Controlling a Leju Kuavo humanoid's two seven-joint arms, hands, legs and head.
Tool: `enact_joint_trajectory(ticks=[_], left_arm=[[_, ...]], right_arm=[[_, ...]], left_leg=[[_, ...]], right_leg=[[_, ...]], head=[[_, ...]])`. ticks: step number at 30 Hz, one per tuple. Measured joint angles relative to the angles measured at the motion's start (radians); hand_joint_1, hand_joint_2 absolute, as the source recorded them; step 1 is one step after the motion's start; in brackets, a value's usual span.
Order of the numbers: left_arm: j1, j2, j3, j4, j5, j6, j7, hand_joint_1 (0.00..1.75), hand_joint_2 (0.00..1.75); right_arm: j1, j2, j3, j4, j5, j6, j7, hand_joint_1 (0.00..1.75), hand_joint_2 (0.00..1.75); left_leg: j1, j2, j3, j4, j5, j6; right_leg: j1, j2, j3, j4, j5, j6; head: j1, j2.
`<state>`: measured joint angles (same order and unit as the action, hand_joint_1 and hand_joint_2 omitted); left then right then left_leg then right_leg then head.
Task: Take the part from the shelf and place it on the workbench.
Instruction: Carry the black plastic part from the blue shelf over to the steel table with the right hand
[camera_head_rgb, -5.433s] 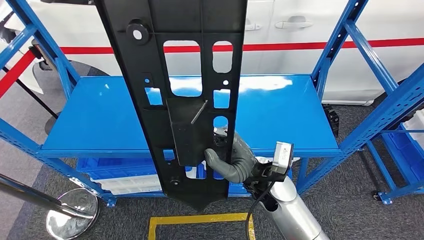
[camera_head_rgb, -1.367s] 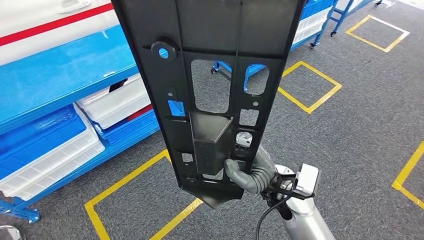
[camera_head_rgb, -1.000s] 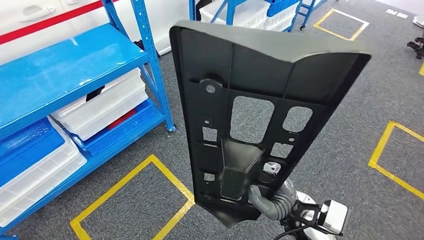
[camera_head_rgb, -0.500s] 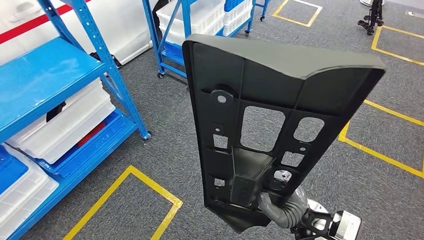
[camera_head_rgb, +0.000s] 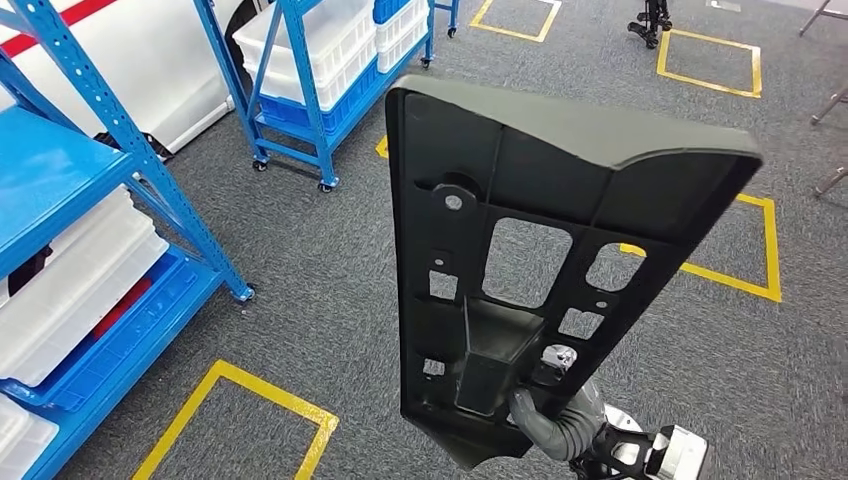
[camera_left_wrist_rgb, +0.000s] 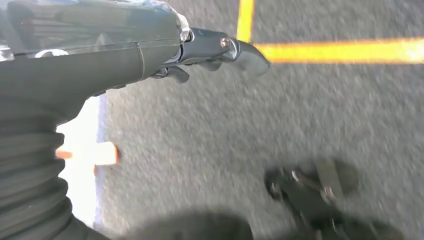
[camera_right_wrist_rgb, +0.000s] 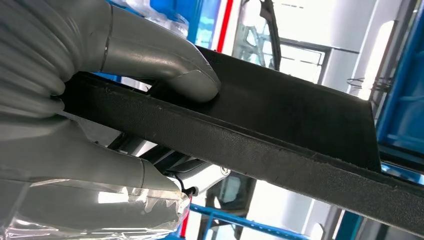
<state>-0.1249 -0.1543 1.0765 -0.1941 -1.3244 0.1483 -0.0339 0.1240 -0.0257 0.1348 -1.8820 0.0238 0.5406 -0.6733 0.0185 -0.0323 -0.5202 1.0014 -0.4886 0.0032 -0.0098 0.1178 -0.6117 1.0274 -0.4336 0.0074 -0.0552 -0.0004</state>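
Note:
The part is a long black plastic panel with several cut-outs. It stands upright in front of me over the grey carpet. My right hand grips its lower end from the right, with fingers curled into an opening. In the right wrist view, the thumb presses on one face of the part's edge and the fingers clamp the other. My left hand hangs over the floor with the thumb stretched out and holds nothing.
A blue shelf with white bins stands at the left. A wheeled blue rack with more bins is further back. Yellow tape squares mark the carpet. A dark stand is at the far top.
The whole view has swung away from the shelf as the camera turned, so the shelves slid off to the left. The part stays upright in my right hand's grip.

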Motion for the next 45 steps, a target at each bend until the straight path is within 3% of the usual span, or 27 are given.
enact_joint_trajectory(ticks=[2, 4, 6, 7, 9, 11, 12, 14, 16, 18, 20, 21, 22, 24, 26, 28, 29, 30, 32, 34, 36, 37, 38, 40, 42, 43, 45], left_arm=[[0.012, 0.006, 0.0, -0.001, -0.004, -0.004, 0.007, 0.0, 1.75], [0.028, 0.009, 0.0, -0.001, -0.006, -0.008, 0.004, 0.0, 1.75], [0.034, 0.002, 0.0, -0.001, -0.001, -0.007, -0.016, 0.0, 1.75], [0.032, -0.005, 0.0, -0.001, 0.004, -0.004, -0.031, 0.0, 1.75], [0.02, -0.022, 0.0, -0.001, 0.009, 0.002, -0.057, 0.0, 1.75], [-0.001, -0.04, -0.003, -0.001, 0.002, 0.0, -0.07, 0.0, 1.75], [-0.013, -0.05, -0.005, -0.001, -0.003, -0.003, -0.074, 0.0, 1.75], [-0.033, -0.069, -0.009, -0.001, -0.011, -0.01, -0.085, 0.0, 1.75], [-0.047, -0.082, -0.014, -0.001, -0.02, -0.013, -0.097, 0.0, 1.75], [-0.053, -0.087, -0.026, 0.0, -0.038, -0.014, -0.104, 0.0, 1.75], [-0.052, -0.088, -0.039, 0.0, -0.059, -0.014, -0.094, 0.0, 1.75], [-0.049, -0.087, -0.044, 0.0, -0.061, -0.013, -0.082, 0.0, 1.75], [-0.045, -0.083, -0.047, 0.0, -0.057, -0.009, -0.069, 0.0, 1.75], [-0.034, -0.072, -0.047, 0.0, -0.032, 0.006, -0.05, 0.0, 1.75], [-0.02, -0.058, -0.039, 0.0, -0.007, 0.02, -0.045, 0.0, 1.75], [-0.009, -0.048, -0.028, -0.001, 0.01, 0.03, -0.046, 0.0, 1.75], [-0.007, -0.044, -0.024, -0.001, 0.015, 0.033, -0.043, 0.0, 1.75], [-0.007, -0.042, -0.021, -0.001, 0.016, 0.034, -0.036, 0.0, 1.75], [-0.006, -0.037, -0.017, -0.001, 0.01, 0.029, -0.016, 0.0, 1.75], [0.0, -0.032, -0.016, -0.001, -0.002, 0.022, 0.004, 0.0, 1.75], [0.013, -0.024, -0.015, -0.001, -0.007, 0.019, 0.015, 0.0, 1.75], [0.02, -0.021, -0.015, -0.001, -0.007, 0.019, 0.015, 0.0, 1.75], [0.025, -0.018, -0.014, -0.001, -0.006, 0.019, 0.01, 0.0, 1.75], [0.03, -0.015, -0.014, -0.001, -0.006, 0.025, -0.013, 0.0, 1.75], [0.029, -0.014, -0.014, -0.001, -0.006, 0.033, -0.044, 0.0, 1.75], [0.028, -0.013, -0.014, -0.001, -0.006, 0.037, -0.058, 0.0, 1.75], [0.024, -0.013, -0.014, -0.001, -0.008, 0.041, -0.071, 0.0, 1.75]], right_arm=[[0.003, 0.0, -0.002, 0.006, 0.013, -0.011, 0.002, 1.75, 1.75], [0.007, -0.001, -0.006, 0.01, 0.034, -0.022, 0.011, 1.75, 1.75], [0.009, -0.007, -0.012, 0.012, 0.054, -0.027, 0.03, 1.75, 1.75], [0.009, -0.012, -0.015, 0.01, 0.061, -0.027, 0.041, 1.75, 1.75], [0.002, -0.024, -0.018, 0.001, 0.067, -0.022, 0.059, 1.75, 1.75], [-0.017, -0.033, -0.016, -0.01, 0.067, -0.014, 0.076, 1.75, 1.75], [-0.025, -0.035, -0.013, -0.016, 0.067, -0.013, 0.087, 1.75, 1.75], [-0.031, -0.036, -0.002, -0.028, 0.068, -0.017, 0.112, 1.75, 1.75], [-0.029, -0.036, 0.012, -0.043, 0.071, -0.027, 0.128, 1.75, 1.75], [-0.029, -0.036, 0.026, -0.057, 0.072, -0.039, 0.134, 1.75, 1.75], [-0.028, -0.035, 0.037, -0.064, 0.07, -0.046, 0.138, 1.75, 1.75], [-0.027, -0.035, 0.041, -0.065, 0.068, -0.046, 0.138, 1.75, 1.75], [-0.026, -0.035, 0.045, -0.065, 0.065, -0.043, 0.137, 1.75, 1.75], [-0.032, -0.035, 0.049, -0.065, 0.056, -0.032, 0.13, 1.75, 1.75], [-0.045, -0.035, 0.051, -0.062, 0.045, -0.018, 0.12, 1.75, 1.75], [-0.056, -0.035, 0.051, -0.057, 0.036, -0.01, 0.113, 1.75, 1.75], [-0.059, -0.034, 0.05, -0.054, 0.033, -0.009, 0.112, 1.75, 1.75], [-0.058, -0.034, 0.049, -0.053, 0.031, -0.012, 0.111, 1.75, 1.75], [-0.05, -0.034, 0.043, -0.055, 0.03, -0.024, 0.104, 1.75, 1.75], [-0.035, -0.034, 0.038, -0.06, 0.033, -0.036, 0.095, 1.75, 1.75], [-0.014, -0.034, 0.034, -0.062, 0.041, -0.046, 0.088, 1.75, 1.75], [-0.003, -0.034, 0.033, -0.062, 0.048, -0.052, 0.085, 1.75, 1.75], [0.006, -0.034, 0.032, -0.062, 0.054, -0.056, 0.082, 1.75, 1.75], [0.012, -0.034, 0.03, -0.057, 0.062, -0.061, 0.071, 1.75, 1.75], [0.007, -0.032, 0.032, -0.047, 0.063, -0.06, 0.058, 1.75, 1.75], [0.004, -0.03, 0.033, -0.041, 0.065, -0.061, 0.055, 1.75, 1.75], [0.0, -0.026, 0.037, -0.031, 0.078, -0.067, 0.056, 1.75, 1.75]], left_leg=[[0.004, 0.026, 0.009, -0.013, 0.006, 0.012], [-0.001, 0.053, 0.012, -0.015, 0.005, 0.018], [-0.004, 0.078, 0.013, -0.014, 0.001, 0.018], [-0.004, 0.088, 0.015, -0.014, -0.002, 0.017], [-0.004, 0.106, 0.023, -0.013, -0.008, 0.01], [-0.01, 0.122, 0.03, -0.012, -0.017, 0.0], [-0.013, 0.129, 0.032, -0.012, -0.021, -0.005], [-0.015, 0.147, 0.039, -0.015, -0.026, -0.016], [-0.01, 0.127, 0.038, 0.005, -0.045, -0.027], [-0.005, 0.072, -0.008, 0.104, -0.1, -0.031], [-0.006, 0.043, -0.084, 0.249, -0.156, -0.032], [-0.006, 0.04, -0.112, 0.292, -0.16, -0.032], [-0.006, 0.038, -0.123, 0.296, -0.142, -0.03], [-0.006, 0.023, -0.091, 0.189, -0.059, -0.023], [-0.005, -0.016, -0.046, 0.062, 0.0, -0.016], [-0.008, -0.034, -0.03, 0.018, 0.007, -0.009], [-0.009, -0.027, -0.027, 0.012, 0.01, -0.004], [-0.009, -0.017, -0.024, 0.006, 0.014, 0.002], [-0.007, 0.003, -0.016, -0.009, 0.024, 0.015], [-0.008, 0.028, -0.013, -0.015, 0.026, 0.021], [-0.01, 0.058, -0.012, -0.015, 0.022, 0.021], [-0.01, 0.073, -0.011, -0.014, 0.019, 0.019], [-0.01, 0.086, -0.009, -0.014, 0.016, 0.017], [-0.011, 0.108, -0.002, -0.013, 0.009, 0.009], [-0.014, 0.125, 0.004, -0.012, 0.0, -0.004], [-0.016, 0.133, 0.008, -0.013, -0.005, -0.01], [-0.014, 0.149, 0.017, -0.014, -0.011, -0.022]], right_leg=[[0.003, -0.047, -0.026, 0.056, -0.033, 0.009], [-0.001, -0.097, -0.092, 0.183, -0.092, 0.017], [-0.008, -0.111, -0.141, 0.271, -0.111, 0.025], [-0.011, -0.115, -0.138, 0.26, -0.094, 0.028], [-0.014, -0.143, -0.075, 0.137, -0.028, 0.029], [-0.007, -0.179, -0.016, 0.024, 0.006, 0.017], [-0.002, -0.187, -0.005, 0.001, 0.007, 0.009], [0.003, -0.167, -0.007, -0.002, 0.004, -0.007], [0.001, -0.143, -0.005, -0.008, 0.007, -0.02], [-0.002, -0.121, -0.002, -0.013, 0.009, -0.032], [0.001, -0.096, -0.002, -0.012, 0.007, -0.039], [0.003, -0.081, -0.001, -0.011, 0.006, -0.04], [0.004, -0.065, -0.001, -0.01, 0.006, -0.04], [0.006, -0.034, 0.002, -0.005, 0.003, -0.039], [0.007, -0.008, 0.001, 0.0, 0.001, -0.033], [0.005, 0.011, -0.004, 0.001, 0.002, -0.021], [0.003, 0.02, -0.006, -0.002, 0.004, -0.013], [0.001, 0.02, -0.006, -0.002, 0.004, -0.008], [0.003, -0.023, -0.023, 0.034, -0.02, 0.0], [0.002, -0.085, -0.078, 0.146, -0.081, 0.007], [-0.004, -0.106, -0.136, 0.258, -0.124, 0.015], [-0.008, -0.111, -0.142, 0.27, -0.118, 0.018], [-0.012, -0.117, -0.127, 0.242, -0.095, 0.02], [-0.013, -0.152, -0.053, 0.106, -0.036, 0.019], [-0.007, -0.184, 0.001, 0.008, -0.011, 0.008], [-0.002, -0.188, 0.008, -0.005, -0.014, 0.001], [0.001, -0.163, 0.009, -0.008, -0.013, -0.012]], head=[[0.0, 0.0], [0.0, 0.0], [0.0, 0.0], [0.0, 0.0], [0.0, 0.0], [0.0, 0.0], [0.0, 0.0], [0.0, 0.0], [0.0, 0.0], [0.0, 0.0], [0.0, 0.0], [0.0, 0.0], [0.0, 0.0], [0.0, 0.0], [0.0, 0.0], [0.0, 0.0], [0.0, 0.0], [0.0, 0.0], [0.001, 0.0], [0.001, 0.0], [0.001, 0.0], [0.001, 0.0], [0.001, 0.0], [0.001, 0.0], [0.001, 0.0], [0.001, 0.0], [0.001, 0.0]])
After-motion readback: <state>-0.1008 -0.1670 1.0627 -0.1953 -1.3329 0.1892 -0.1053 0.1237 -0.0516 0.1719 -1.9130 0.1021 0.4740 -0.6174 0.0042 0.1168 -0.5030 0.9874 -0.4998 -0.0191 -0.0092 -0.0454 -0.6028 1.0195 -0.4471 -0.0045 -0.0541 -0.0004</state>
